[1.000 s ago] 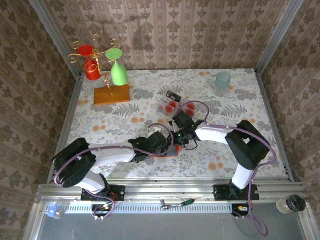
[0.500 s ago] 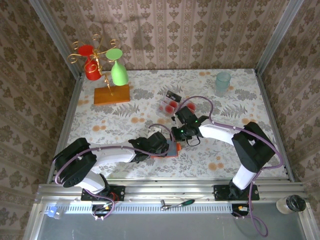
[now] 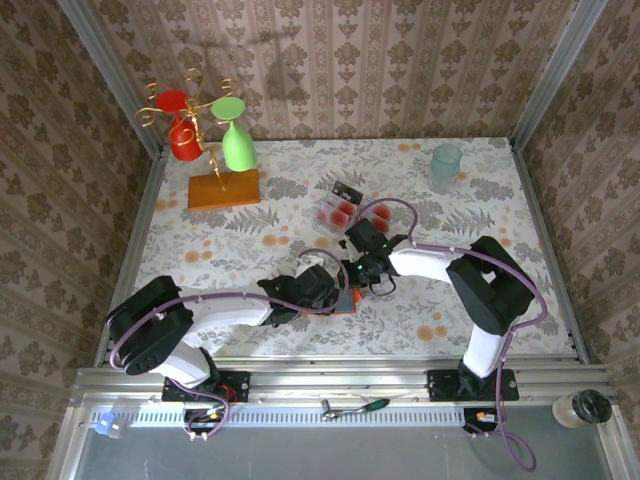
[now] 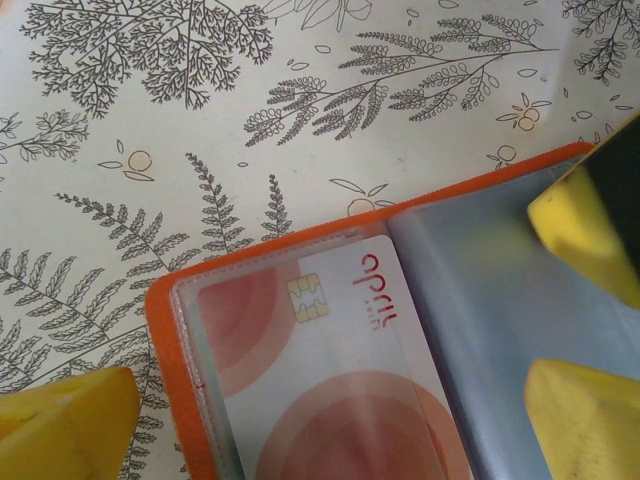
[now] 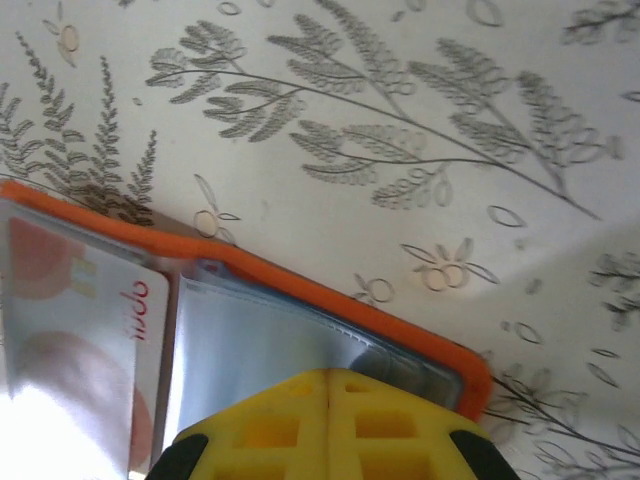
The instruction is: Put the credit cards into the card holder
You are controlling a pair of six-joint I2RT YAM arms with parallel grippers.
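Ideally, the right pincer (image 5: 329, 388), shut over the open card holder (image 4: 490, 330) beneath it, should press the lining flat while the wide-open left pincer (image 4: 325, 425), straddling the seated credit card (image 4: 330, 350), steadies the cover without blocking the empty pocket.

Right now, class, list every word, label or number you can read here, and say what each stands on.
"april", as best it reads: red letters on the pale, red-blotched card slotted in the orange-red folding card holder.
Tiny print beside that word: too small to read.
White lettering on the black strip of the loose pale cards on the table: too small to read.
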